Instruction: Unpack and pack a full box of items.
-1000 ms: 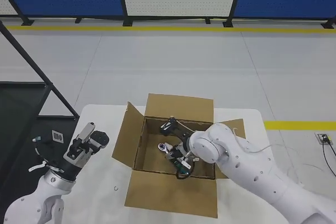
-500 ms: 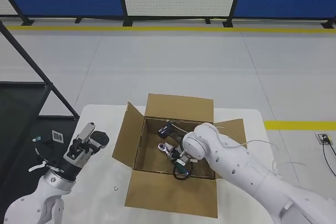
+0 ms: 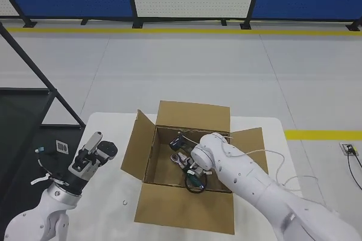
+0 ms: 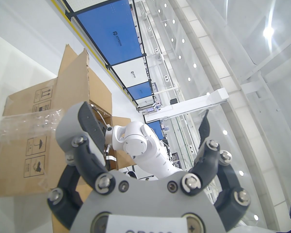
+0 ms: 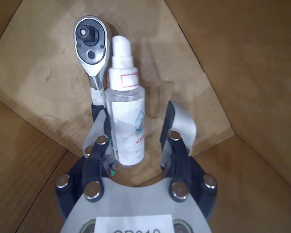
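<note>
Item 1. The box (image 3: 184,208) stands open at the centre of the top view on the white counter (image 3: 114,193), all four flaps folded outward. This leaves the interior free for access from above.

Item 2. The right arm reaches down into the box. The right jaws are parted and straddle a spray bottle (image 5: 126,122) lying flat on the box floor. One side sits close against the bottle and the other stands apart from it, so nothing is gripped yet. The placement suggests alignment for a pinch across the bottle's body, the first step of lifting it out.

Item 3. A ratchet (image 5: 89,44) lies just beside the bottle and parallel to it. Its handle passes under the nearer side of the jaws. In my judgement this crowding explains the off-centre stance, and it risks catching both items together.

Item 4. The left jaws, at the lower left of the top view, are spread wide and empty. They point upward, well apart from the box, and appear parked clear of the working arm.
</note>
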